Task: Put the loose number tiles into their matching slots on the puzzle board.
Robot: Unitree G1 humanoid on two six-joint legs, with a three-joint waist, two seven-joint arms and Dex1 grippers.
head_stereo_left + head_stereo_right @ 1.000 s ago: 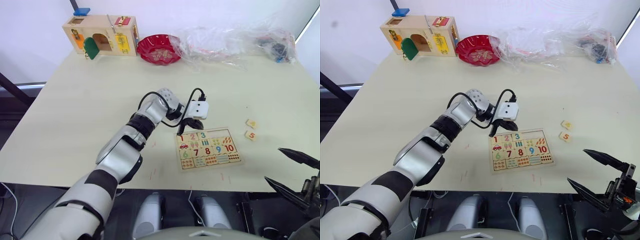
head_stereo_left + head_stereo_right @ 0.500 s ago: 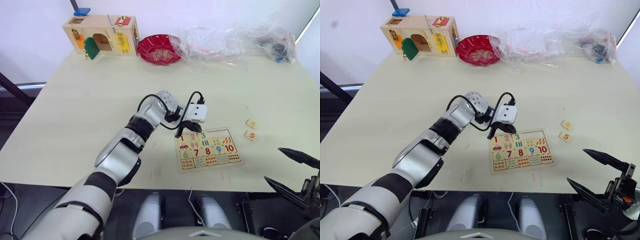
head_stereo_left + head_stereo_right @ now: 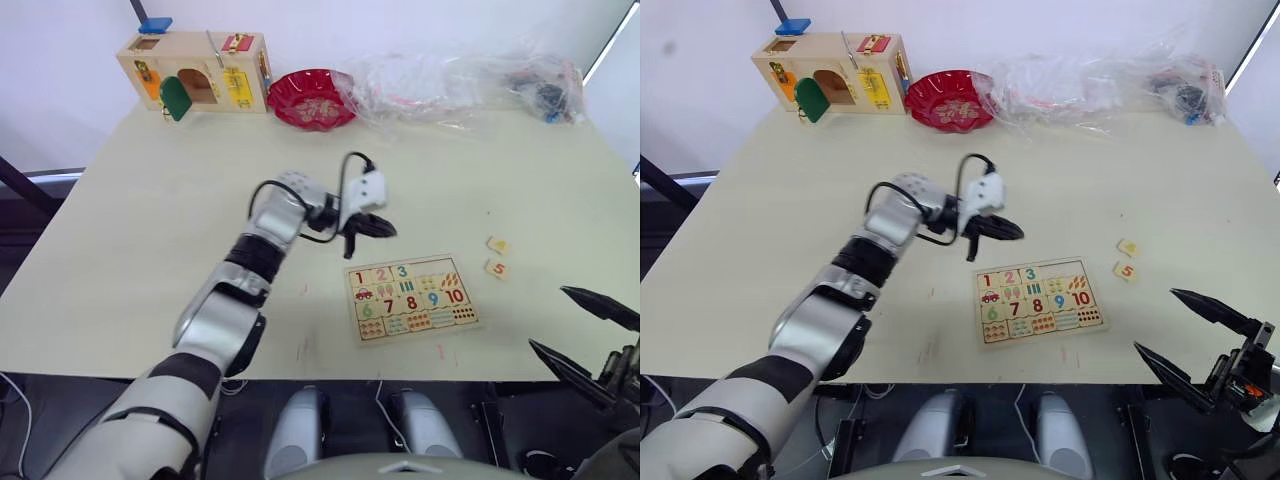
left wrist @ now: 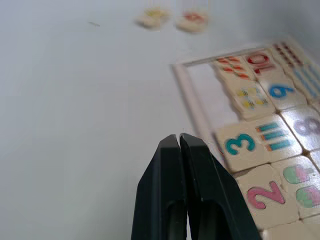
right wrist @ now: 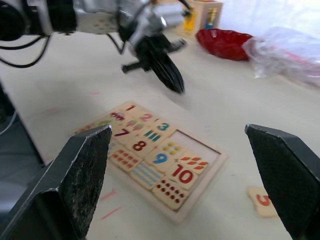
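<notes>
The puzzle board (image 3: 466, 322) lies flat near the table's front edge. Tiles 1, 2 and 3 sit in its top row, and the two slots (image 4: 207, 85) to the right of the 3 are empty. Two loose number tiles lie on the table right of the board: a yellow 4 (image 3: 497, 244) and an orange 5 (image 3: 495, 268). My left gripper (image 3: 390, 230) is shut with nothing in it, held just beyond the board's far left corner. Off the table's front right, my right gripper (image 3: 550, 318) is wide open and holds nothing.
A wooden latch box (image 3: 196, 70) with coloured doors, a red bowl (image 3: 312, 98) and crumpled clear plastic bags (image 3: 450, 85) line the table's far edge. The table edge (image 3: 560, 352) runs close in front of the board.
My left gripper has lifted off the board's top left corner and drawn back to the left, staying shut. The right gripper has held still. The camera has shifted a little.
</notes>
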